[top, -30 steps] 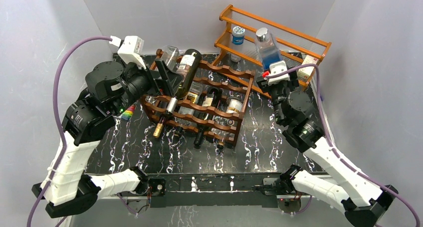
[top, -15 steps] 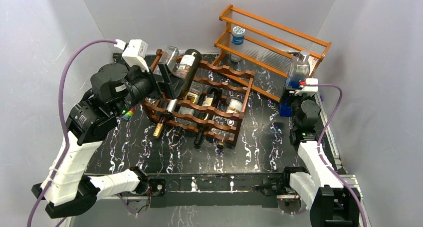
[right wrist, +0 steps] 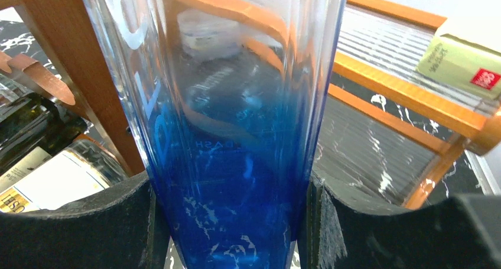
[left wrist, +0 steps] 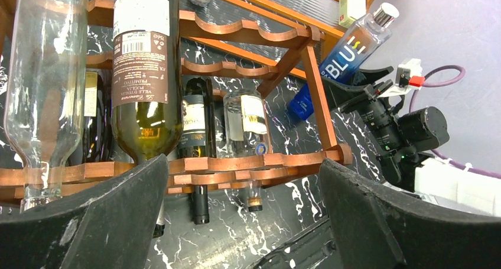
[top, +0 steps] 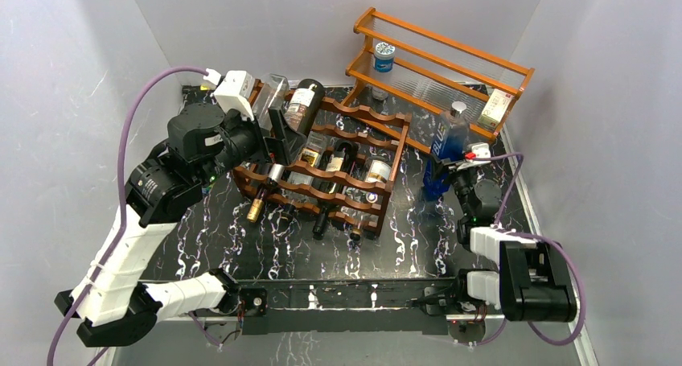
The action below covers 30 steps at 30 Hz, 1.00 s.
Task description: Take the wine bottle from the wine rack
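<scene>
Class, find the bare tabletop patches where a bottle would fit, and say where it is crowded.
Widest bare patch: the table strip between the wine rack and the near edge. A narrower one lies between the rack's right end and the blue bottle. Crowded: the back, where rack and orange shelf stand close.

1. Bare desk (top: pixel 273 249) in front of the wine rack (top: pixel 366 113) leaves open passage.
2. The orange shelf (top: pixel 426 64) blocks the way behind the rack's right end.
3. A blue bottle (top: pixel 444 145) occupies the gap right of the rack.
</scene>
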### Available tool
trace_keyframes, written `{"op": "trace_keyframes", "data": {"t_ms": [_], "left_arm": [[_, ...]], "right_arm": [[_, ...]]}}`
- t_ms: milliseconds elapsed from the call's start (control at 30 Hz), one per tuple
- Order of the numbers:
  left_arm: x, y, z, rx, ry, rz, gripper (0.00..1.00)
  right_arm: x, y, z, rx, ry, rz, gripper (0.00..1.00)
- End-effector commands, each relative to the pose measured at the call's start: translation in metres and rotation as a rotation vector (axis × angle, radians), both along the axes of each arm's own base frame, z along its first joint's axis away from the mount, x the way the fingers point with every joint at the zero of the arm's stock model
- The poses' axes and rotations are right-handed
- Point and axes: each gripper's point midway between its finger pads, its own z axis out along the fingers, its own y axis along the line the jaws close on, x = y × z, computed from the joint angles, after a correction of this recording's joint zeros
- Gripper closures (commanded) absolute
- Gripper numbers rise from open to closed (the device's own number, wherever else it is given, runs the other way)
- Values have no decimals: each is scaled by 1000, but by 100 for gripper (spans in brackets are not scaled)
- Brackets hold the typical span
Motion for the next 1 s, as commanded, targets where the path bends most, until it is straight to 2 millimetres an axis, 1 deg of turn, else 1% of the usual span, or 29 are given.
{"op": "trace_keyframes", "data": {"t_ms": [0, 133, 167, 233, 433, 500, 600, 667, 700, 733, 767, 800, 833, 900, 967], "left_arm": [[-3, 0, 4, -5, -19, -18, 2], [-3, -2, 2, -2, -13, -23, 2], [-3, -2, 2, -1, -13, -24, 2], [-2, -3, 2, -2, -11, -28, 2], [-4, -6, 0, -4, 1, -42, 2], [-4, -6, -1, -3, 3, -43, 2], [-3, -7, -1, 0, 4, -44, 2], [-2, -8, -2, 2, 5, -47, 2], [-2, -9, -2, 3, 6, -48, 2], [-2, -9, -2, 2, 7, -50, 2], [-2, -9, -3, 2, 7, -51, 2], [-2, -10, -3, 2, 8, -51, 2], [-2, -10, -4, 3, 10, -52, 2], [-3, -10, -4, 0, 13, -54, 2], [-4, -10, -4, -6, 14, -55, 2]], "right_arm": [[-14, -4, 120, -25, -513, 0, 100], [-7, 2, 113, -24, -512, 35, 100], [-7, 3, 115, -23, -531, 40, 100], [1, 5, 110, -28, -519, 56, 100], [17, 5, 111, -29, -516, 55, 100], [20, 6, 106, -19, -499, 57, 100], [19, 4, 95, -19, -469, 51, 100], [17, 0, 87, -10, -445, 24, 100], [17, -6, 83, -10, -436, 5, 100], [16, -11, 80, -9, -427, -8, 98], [14, -12, 78, -7, -419, -9, 91], [12, -11, 76, -7, -415, -5, 82], [10, -11, 76, -5, -414, -5, 69], [7, -10, 74, -5, -409, 3, 60], [4, -7, 72, -4, -404, 21, 47]]}}
